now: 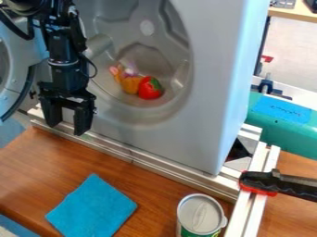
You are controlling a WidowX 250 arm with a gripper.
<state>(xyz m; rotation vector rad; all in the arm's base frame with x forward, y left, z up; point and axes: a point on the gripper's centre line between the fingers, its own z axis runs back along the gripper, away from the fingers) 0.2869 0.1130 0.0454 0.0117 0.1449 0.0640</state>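
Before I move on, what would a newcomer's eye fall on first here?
Probably the bright red toy beside an orange one inside the gray drum. Next, the blue cloth on the wooden table, and the black gripper at the picture's left, its fingers apart.

No text can be read. Dark handwriting runs across the blue tape on the teal case at the right, but it is too small and blurred to make out. At the near edge, the can has a green label with pale marks at its visible top, also not legible.
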